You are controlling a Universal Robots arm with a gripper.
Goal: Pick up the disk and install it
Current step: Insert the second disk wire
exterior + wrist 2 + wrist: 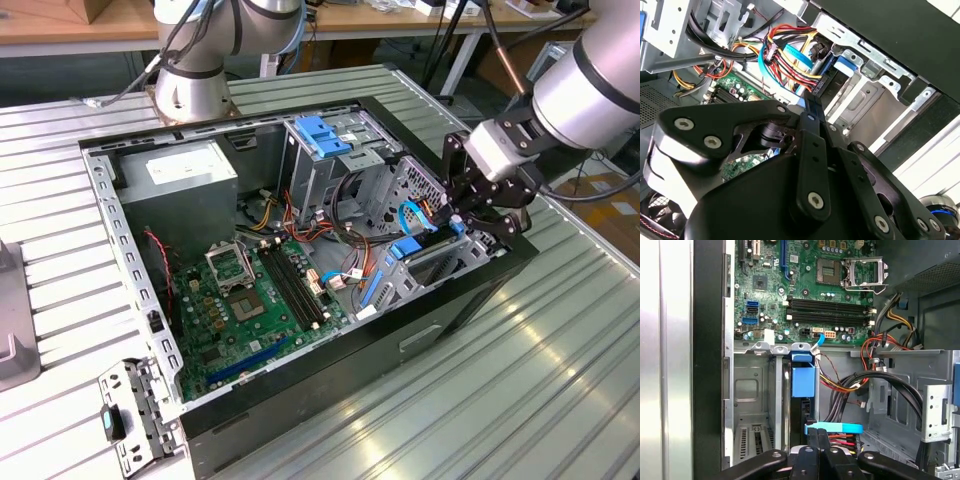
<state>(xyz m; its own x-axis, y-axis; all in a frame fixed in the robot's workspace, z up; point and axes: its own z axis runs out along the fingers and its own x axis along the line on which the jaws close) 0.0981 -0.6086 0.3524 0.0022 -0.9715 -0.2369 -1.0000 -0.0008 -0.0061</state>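
Open computer case on a ribbed metal counter, holding a green motherboard, a grey power supply box and bundled coloured cables. The black hand sat at the case's front drive bay, of folded grey sheet metal. The disk, dark and flat in a bright blue plastic carrier, stood on edge inside that bay directly ahead of the hand, whose fingers were clamped on its rear edge
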